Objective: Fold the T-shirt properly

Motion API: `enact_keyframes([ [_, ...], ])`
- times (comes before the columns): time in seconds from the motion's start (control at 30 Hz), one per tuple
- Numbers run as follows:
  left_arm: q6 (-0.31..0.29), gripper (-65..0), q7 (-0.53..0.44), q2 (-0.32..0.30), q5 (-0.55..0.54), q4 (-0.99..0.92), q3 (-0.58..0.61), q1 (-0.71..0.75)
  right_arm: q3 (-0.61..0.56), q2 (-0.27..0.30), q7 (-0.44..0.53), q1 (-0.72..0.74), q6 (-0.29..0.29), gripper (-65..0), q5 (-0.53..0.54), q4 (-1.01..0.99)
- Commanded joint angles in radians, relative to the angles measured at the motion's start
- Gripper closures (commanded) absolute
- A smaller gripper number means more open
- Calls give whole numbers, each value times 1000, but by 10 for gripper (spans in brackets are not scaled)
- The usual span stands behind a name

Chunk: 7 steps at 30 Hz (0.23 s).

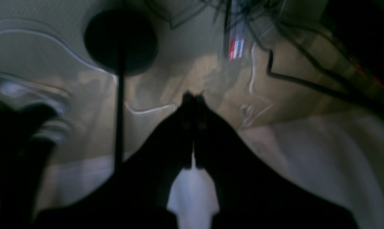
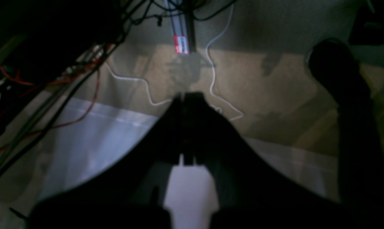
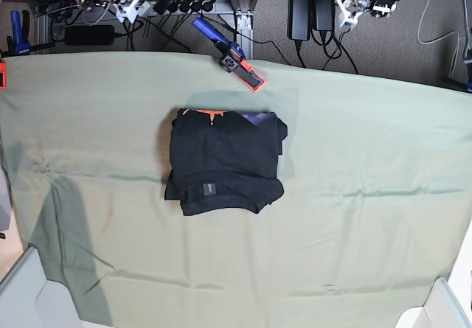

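Observation:
The black T-shirt (image 3: 225, 162) lies folded into a compact rectangle in the middle of the table, with a small grey label (image 3: 208, 190) on its near edge and orange print (image 3: 206, 114) peeking out at its far edge. No gripper is near it in the base view. In the left wrist view my left gripper (image 1: 193, 95) is shut and empty, pointing at the floor. The right wrist view shows my right gripper (image 2: 187, 95) likewise shut with nothing in it. The T-shirt appears in neither wrist view.
A pale green cloth (image 3: 369, 217) covers the table. A blue clamp with an orange tip (image 3: 234, 57) grips the far edge. Cables and power bricks (image 3: 306, 7) lie on the floor behind. White bins (image 3: 26, 295) stand at the near corners. A dark disc on a pole (image 1: 120, 41) stands by the left gripper.

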Motion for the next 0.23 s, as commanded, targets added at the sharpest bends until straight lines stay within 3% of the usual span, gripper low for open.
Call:
enact_keyframes([
  [0.0, 17, 0, 10, -1, -5, 4, 14, -10, 3, 17, -8, 10, 45, 0, -5, 5],
  [0.2, 17, 0, 0, 36, -6, 11, 28, -28, 3, 14, 40, 24, 45, 0, -3, 25],
])
